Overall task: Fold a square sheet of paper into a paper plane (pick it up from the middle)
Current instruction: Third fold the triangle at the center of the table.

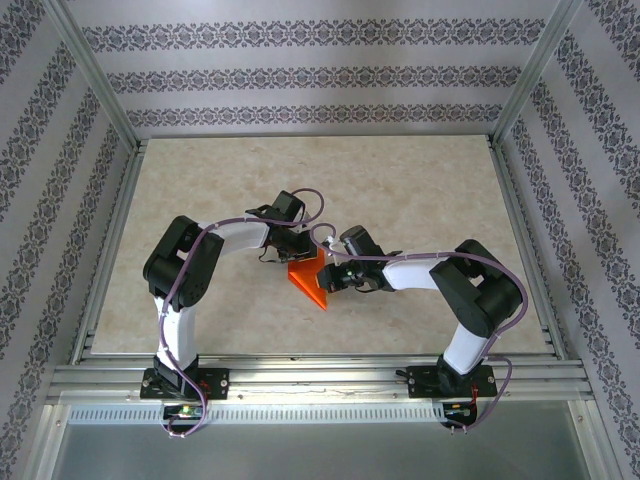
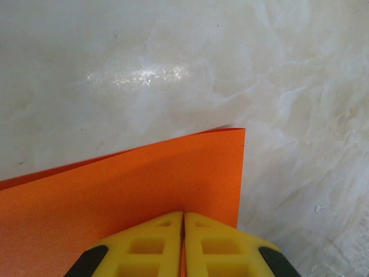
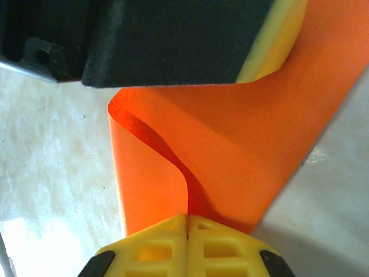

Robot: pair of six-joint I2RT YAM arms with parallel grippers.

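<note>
Left gripper (image 2: 183, 216) at bottom centre of frame, yellow fingers (image 2: 151, 245) pressed together, only thin seam between them. Orange sliver visible in seam: jaws clamped on sheet of paper (image 2: 132, 184). Black patches on fingers' outer lower corners. Sheet bright orange, plain, spreading from fingers to left frame edge. Top edge rises in gentle curve from left to sharp corner at upper right; right edge drops straight to fingers. Pale marbled table (image 2: 300, 86) beyond, soft glare upper left of centre.
</note>
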